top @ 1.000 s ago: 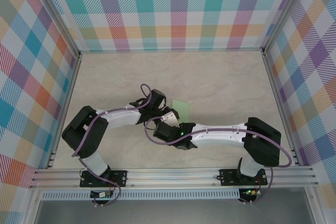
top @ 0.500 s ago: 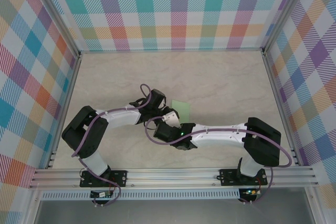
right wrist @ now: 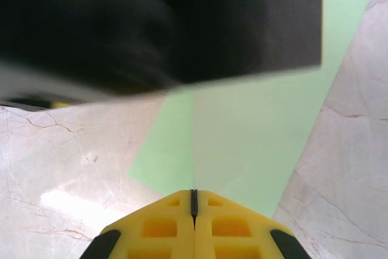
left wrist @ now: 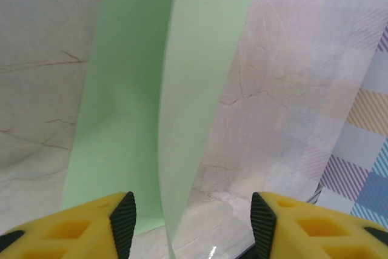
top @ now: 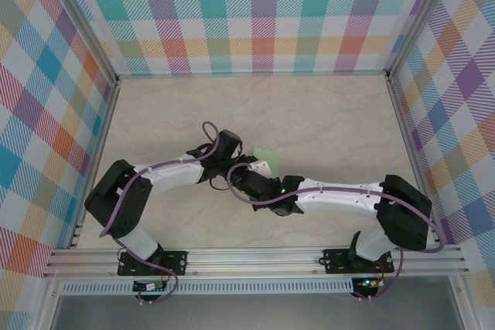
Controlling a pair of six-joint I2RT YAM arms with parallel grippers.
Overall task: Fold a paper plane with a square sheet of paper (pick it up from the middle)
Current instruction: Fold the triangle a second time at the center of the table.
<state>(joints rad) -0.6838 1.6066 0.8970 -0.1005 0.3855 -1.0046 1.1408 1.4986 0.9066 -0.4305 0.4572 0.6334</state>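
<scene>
Jaws: right pair [right wrist: 194, 201] tight on paper sheet [right wrist: 242, 144], left pair [left wrist: 193, 222] apart astride its fold.

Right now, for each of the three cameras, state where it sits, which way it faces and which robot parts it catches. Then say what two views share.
Top external: above and behind the bases, looking down on the table; left arm and right arm show.
Left wrist: on the left arm, looking along the parted left fingers at the green paper.
Right wrist: on the right arm, looking past the right fingers, shut on the paper's crease.
Shared: both wrist views show the green paper.
</scene>
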